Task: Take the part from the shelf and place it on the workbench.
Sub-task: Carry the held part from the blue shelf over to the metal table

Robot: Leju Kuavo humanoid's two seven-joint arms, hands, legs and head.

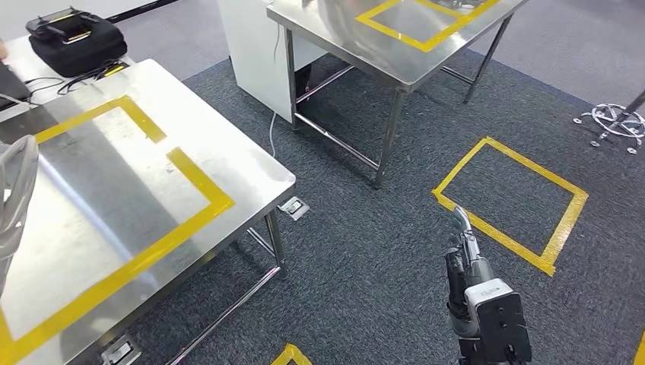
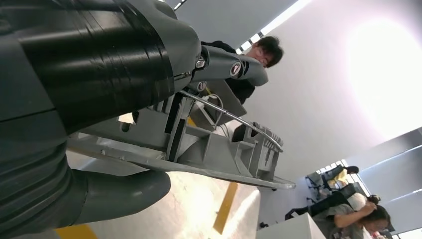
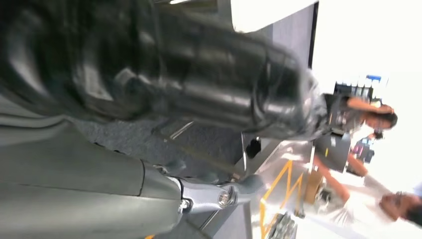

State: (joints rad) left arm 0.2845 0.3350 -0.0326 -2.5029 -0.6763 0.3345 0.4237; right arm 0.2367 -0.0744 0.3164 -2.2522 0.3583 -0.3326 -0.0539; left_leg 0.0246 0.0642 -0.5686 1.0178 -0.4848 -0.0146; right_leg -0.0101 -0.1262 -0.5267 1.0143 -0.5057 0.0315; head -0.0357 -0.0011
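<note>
Dark grey carpet (image 1: 365, 251), yellow tape rectangle (image 1: 511, 199), steel tables (image 1: 228, 144), bright window (image 2: 383, 69)

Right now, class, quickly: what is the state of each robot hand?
Left hand: holds a grey metal part above the steel workbench.
Right hand: hangs over the carpet, fingers straight, holding nothing.

I see the workbench (image 1: 228, 163) filling the frame's left, a black case (image 1: 76, 39) behind it at upper left. A second steel table (image 1: 365, 46) stands at top centre. My right hand (image 1: 460, 247) hangs lower right, fingers possibly straight.
</note>
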